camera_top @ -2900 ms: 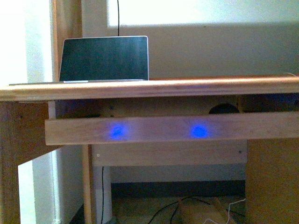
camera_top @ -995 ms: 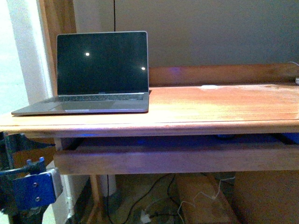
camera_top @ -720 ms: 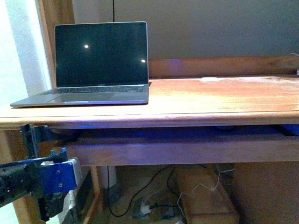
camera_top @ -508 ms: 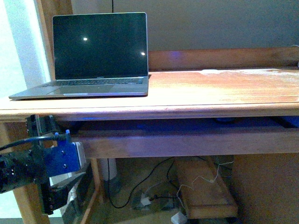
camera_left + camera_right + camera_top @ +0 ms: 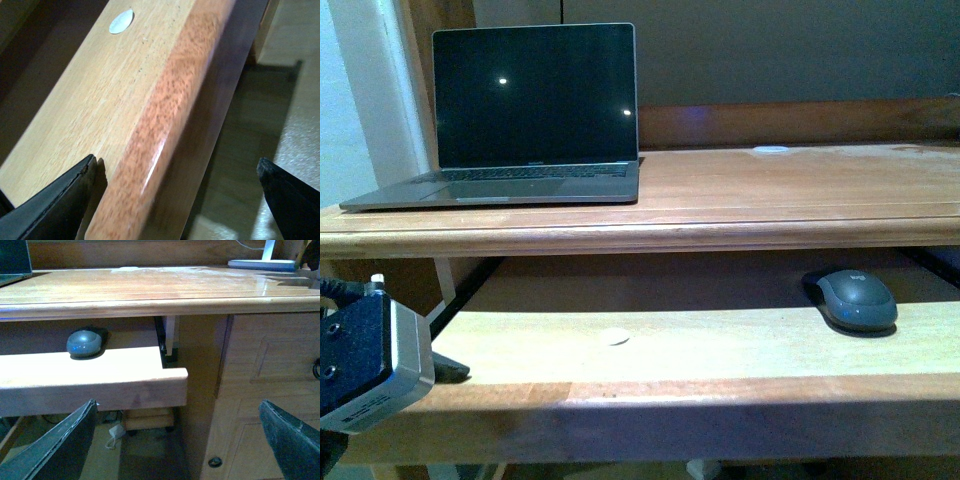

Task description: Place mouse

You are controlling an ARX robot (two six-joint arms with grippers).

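Observation:
The dark grey mouse (image 5: 855, 300) lies on the right part of the pulled-out wooden tray (image 5: 720, 355) under the desk top. It also shows in the right wrist view (image 5: 84, 343), near the tray's right end. My left gripper (image 5: 175, 200) is open and empty, and its jaws straddle the tray's front edge near the left end. Its body shows at the lower left of the front view (image 5: 365, 360). My right gripper (image 5: 177, 440) is open and empty. It hangs in front of the tray's right corner, short of the mouse and a little lower than it.
An open laptop (image 5: 530, 110) stands on the desk top (image 5: 770, 200) at the left. A small flat white disc (image 5: 614, 336) lies on the tray left of centre. A drawer cabinet (image 5: 270, 385) stands right of the tray. Cables and a box (image 5: 145, 419) lie on the floor below.
The tray was pushed in under the desk; now it is pulled out and the mouse shows. My left gripper has moved from below the desk to the tray's front edge.

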